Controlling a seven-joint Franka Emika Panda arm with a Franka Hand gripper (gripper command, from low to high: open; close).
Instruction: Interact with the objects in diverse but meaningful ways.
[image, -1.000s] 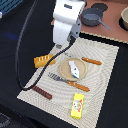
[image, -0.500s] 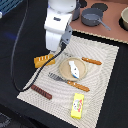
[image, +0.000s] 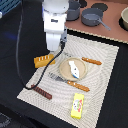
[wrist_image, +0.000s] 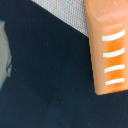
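Orange bread loaf (image: 44, 60) is at the right edge of my wrist view (wrist_image: 106, 47), white scores plain; exterior view shows my tool (image: 51, 50) above it, grip state indiscernible.

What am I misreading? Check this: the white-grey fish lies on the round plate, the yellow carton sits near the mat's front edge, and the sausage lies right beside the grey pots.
One thing is wrong. The sausage is not beside the grey pots; it lies at the mat's near corner, on the exterior view's left, far from them. The fish on the plate and the yellow carton are as you said. The exterior view shows this.
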